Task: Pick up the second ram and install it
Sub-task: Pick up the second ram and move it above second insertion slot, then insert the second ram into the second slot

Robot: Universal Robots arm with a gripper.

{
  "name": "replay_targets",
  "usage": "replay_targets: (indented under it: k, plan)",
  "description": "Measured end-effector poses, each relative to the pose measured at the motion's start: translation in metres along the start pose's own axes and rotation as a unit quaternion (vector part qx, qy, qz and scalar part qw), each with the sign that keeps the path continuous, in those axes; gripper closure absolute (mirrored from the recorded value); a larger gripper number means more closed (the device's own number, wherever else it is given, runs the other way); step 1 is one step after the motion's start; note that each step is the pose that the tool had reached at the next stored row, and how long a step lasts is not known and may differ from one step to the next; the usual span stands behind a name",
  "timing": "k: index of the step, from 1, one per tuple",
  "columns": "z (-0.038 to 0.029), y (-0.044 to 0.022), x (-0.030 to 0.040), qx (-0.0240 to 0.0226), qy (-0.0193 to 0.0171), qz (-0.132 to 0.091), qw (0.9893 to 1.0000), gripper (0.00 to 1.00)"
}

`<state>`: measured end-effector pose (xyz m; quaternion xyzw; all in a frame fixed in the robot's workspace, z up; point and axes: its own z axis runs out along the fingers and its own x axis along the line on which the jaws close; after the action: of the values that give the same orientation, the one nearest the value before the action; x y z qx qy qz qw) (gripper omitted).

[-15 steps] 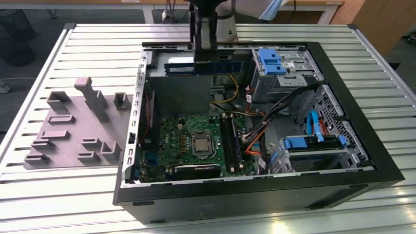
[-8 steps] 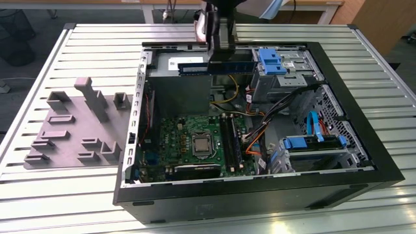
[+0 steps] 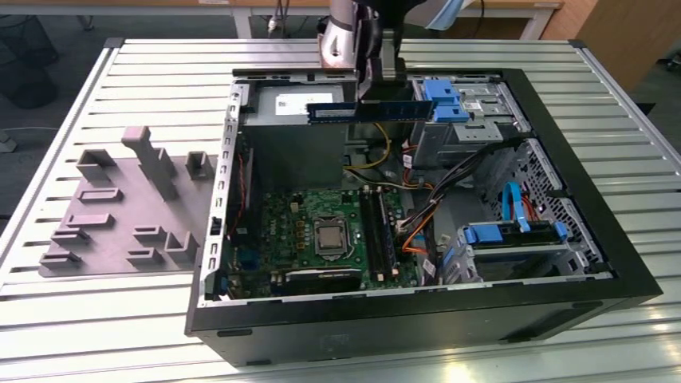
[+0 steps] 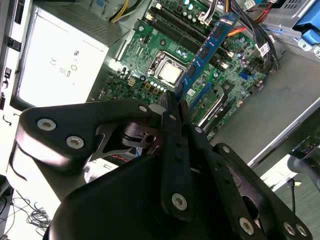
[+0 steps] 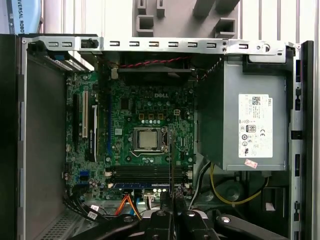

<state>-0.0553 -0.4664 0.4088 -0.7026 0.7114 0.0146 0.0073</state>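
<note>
The arm's black hand [image 3: 381, 89] is clamped tight on the long, thin, dark blue circuit-board memory stick [image 3: 369, 111], carrying it level above the open black computer case [image 3: 426, 315], presumably to line it up with the green motherboard's [image 3: 319, 231] slots.

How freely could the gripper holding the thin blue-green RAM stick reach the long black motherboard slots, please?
Probably yes: gripper and RAM stick hang over the open case, nothing covers the slots, though orange cables run close.

Slatted metal table [image 3: 127, 335], wood desks [image 3: 511, 8] behind
</note>
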Motion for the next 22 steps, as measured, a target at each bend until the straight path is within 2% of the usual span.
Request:
replay_targets:
  k: [19,22]
  plan:
    - [-0.0001,-0.0026,-0.0001,0.0,0.0,0.0,1.0,0.86]
    - [0.0002,-0.0027,-0.0001,0.0004,0.0001,0.012,0.9999,0.86]
